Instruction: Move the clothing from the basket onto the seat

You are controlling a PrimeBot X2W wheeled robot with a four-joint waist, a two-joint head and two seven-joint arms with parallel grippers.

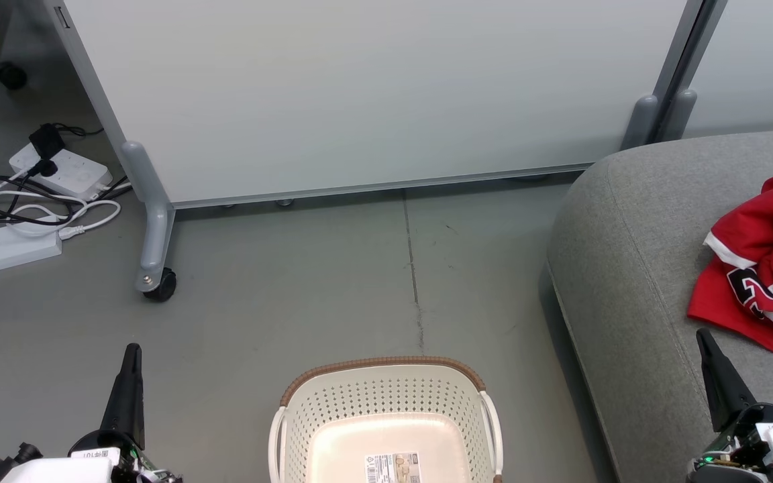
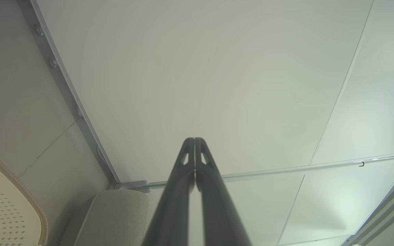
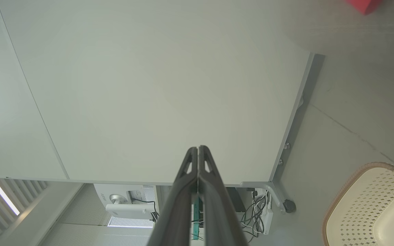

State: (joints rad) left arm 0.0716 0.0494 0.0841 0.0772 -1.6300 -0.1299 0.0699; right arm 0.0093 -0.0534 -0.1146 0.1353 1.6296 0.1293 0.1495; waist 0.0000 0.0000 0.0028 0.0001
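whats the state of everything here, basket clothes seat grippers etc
basket: upright on the floor, nothing in the part that shows
clothing: crumpled in a heap on the seat
seat: bears the clothing
left gripper: shut, holding nothing
right gripper: shut, holding nothing
power strip: black plug in it

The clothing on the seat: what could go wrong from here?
1. The shut right end effector points toward the near hem of the clothing; moving forward might snag it and drag it along the seat.
2. The clothing runs past the head view's edge, so part may hang off unseen.
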